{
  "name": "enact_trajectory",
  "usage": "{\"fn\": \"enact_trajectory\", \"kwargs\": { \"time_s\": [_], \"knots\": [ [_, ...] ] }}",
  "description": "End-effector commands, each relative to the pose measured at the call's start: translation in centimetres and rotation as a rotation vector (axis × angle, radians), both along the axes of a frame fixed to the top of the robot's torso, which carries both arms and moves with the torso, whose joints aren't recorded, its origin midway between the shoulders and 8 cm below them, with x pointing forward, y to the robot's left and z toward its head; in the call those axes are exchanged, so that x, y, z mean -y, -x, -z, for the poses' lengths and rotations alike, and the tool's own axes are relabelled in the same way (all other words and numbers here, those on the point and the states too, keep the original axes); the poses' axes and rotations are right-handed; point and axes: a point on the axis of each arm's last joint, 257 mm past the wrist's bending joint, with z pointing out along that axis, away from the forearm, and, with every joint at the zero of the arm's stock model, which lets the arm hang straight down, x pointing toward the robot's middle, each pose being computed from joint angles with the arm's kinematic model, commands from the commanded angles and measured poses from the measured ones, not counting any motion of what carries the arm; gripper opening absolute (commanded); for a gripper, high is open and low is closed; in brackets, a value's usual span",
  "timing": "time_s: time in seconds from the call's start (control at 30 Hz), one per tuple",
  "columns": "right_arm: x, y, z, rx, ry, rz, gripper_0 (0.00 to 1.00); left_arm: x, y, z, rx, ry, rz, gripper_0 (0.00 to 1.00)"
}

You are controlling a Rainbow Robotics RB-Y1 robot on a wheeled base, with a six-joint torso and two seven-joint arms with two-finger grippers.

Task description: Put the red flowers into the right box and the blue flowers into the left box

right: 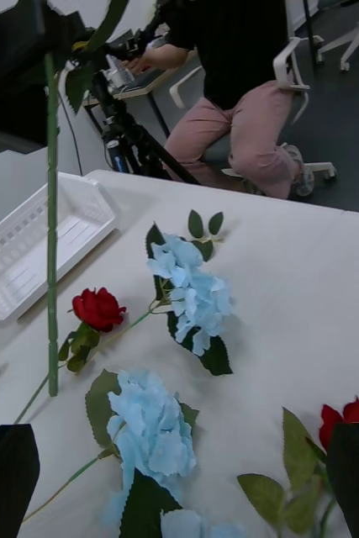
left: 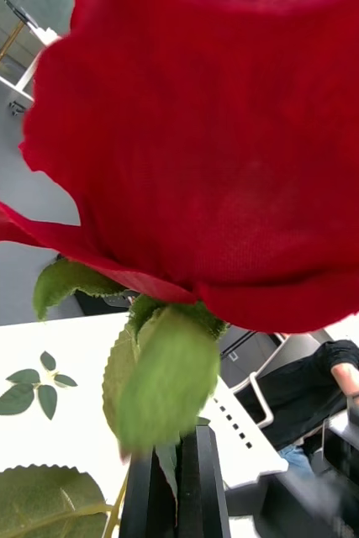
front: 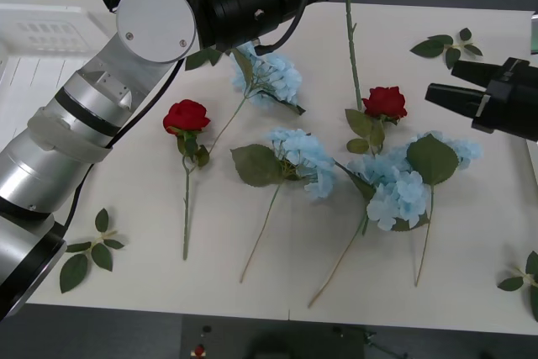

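Left pincer was clamped on a red rose stem just under the bloom, lifted off the surface. Light, floppy; hold stem, not petals. Right pincer hung apart over blue flowers near right edge.

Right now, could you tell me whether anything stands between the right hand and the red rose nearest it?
Nothing visible does. The open right hand hovers beside the rose with bare table between; the stem held by the left hand hangs beyond it.
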Motion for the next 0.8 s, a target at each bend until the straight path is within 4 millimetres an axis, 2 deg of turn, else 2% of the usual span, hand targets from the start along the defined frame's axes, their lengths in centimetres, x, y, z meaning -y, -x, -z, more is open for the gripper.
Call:
{"fn": "enact_trajectory", "kwargs": {
  "time_s": [0.03,0.27,0.43,0.53,0.7,0.77,0.8],
  "knots": [
    [-4.7,-0.3,-2.1,0.12,-0.006,-0.063,1.0,-0.2,0.3,-2.6,0.028,0.018,0.005,0.0],
    [-10.5,-1.3,-3.7,0.198,-0.046,-0.113,1.0,-0.2,0.3,-2.6,0.028,0.018,0.005,0.0],
    [-12.8,-3.5,-3.5,0.205,-0.047,-0.111,1.0,-0.2,0.3,-2.6,0.028,0.018,0.005,0.0],
    [-13.5,-4.5,-3.2,0.199,-0.032,-0.115,1.0,-0.2,0.3,-2.6,0.028,0.018,0.005,0.0],
    [-15.2,-5.8,-3.1,0.191,-0.018,-0.142,0.91,-0.2,0.3,-2.6,0.028,0.018,0.005,0.0],
    [-15.8,-6.2,-3.1,0.189,-0.02,-0.145,0.73,-0.2,0.3,-2.6,0.028,0.018,0.005,0.0],
    [-16.2,-6.3,-3.1,0.185,-0.024,-0.148,0.53,-0.2,0.3,-2.6,0.028,0.018,0.005,0.0]
  ]
}}
